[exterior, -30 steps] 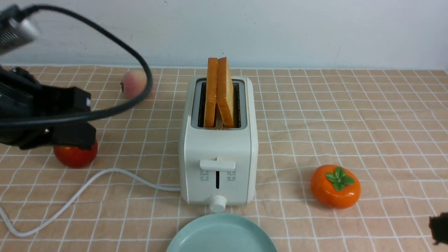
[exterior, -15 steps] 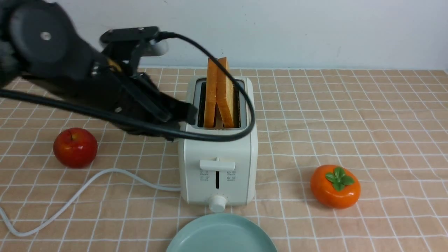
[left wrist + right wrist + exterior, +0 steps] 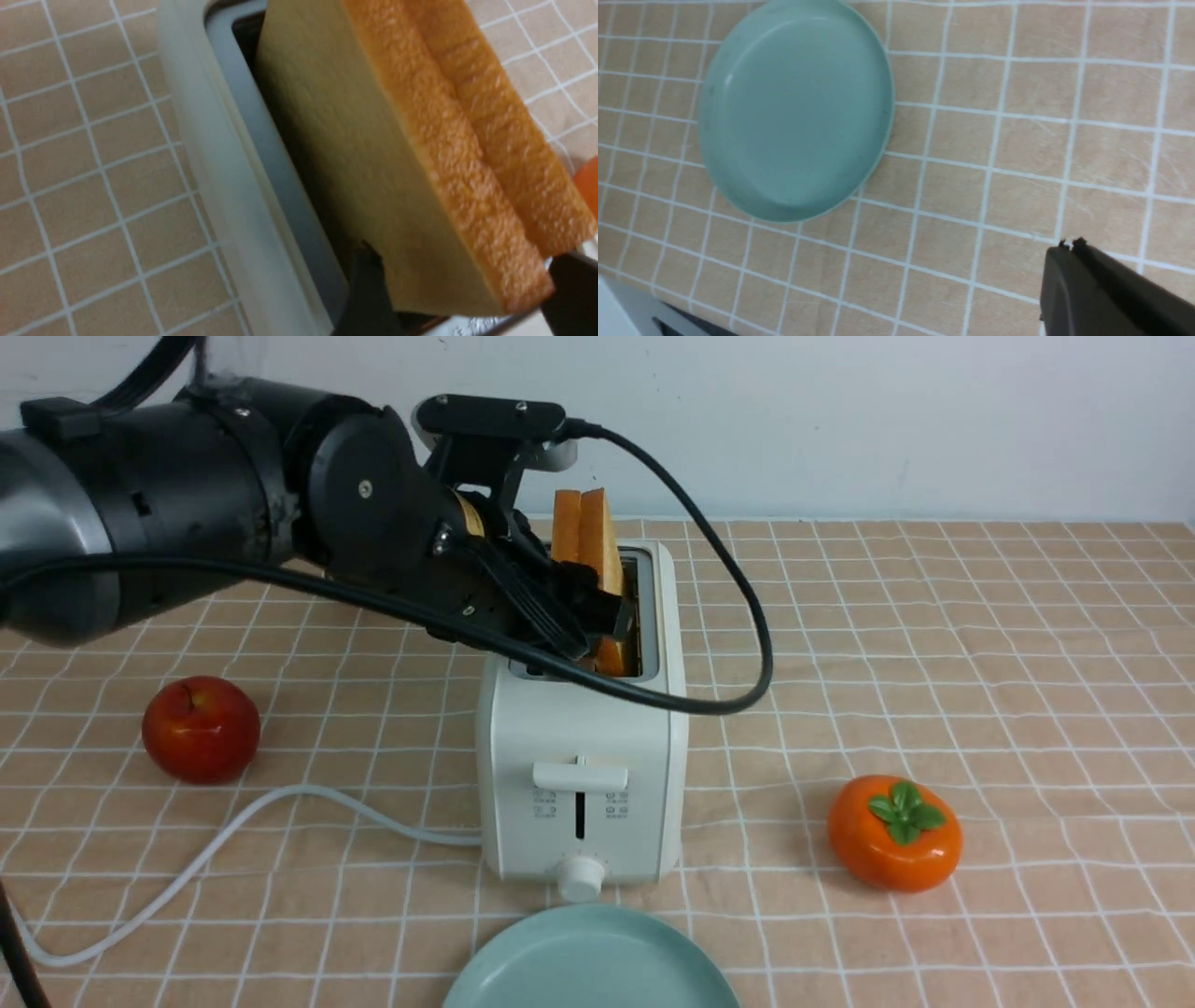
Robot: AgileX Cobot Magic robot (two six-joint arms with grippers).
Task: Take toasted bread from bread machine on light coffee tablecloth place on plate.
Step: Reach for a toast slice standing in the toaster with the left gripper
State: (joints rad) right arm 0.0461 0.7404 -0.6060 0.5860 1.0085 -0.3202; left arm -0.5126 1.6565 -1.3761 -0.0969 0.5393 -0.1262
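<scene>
The two slices of toast (image 3: 591,527) stood upright in the toaster (image 3: 581,775) on the checked tablecloth (image 3: 934,644), leaning together at their tops. The left gripper (image 3: 590,611) sat over the slots with its fingers (image 3: 369,289) spread apart, one on the outer side of the left slice and the other at the near end of the pair. The plate (image 3: 588,961) lay just in front of the toaster, and the right gripper (image 3: 1101,294) was shut.
</scene>
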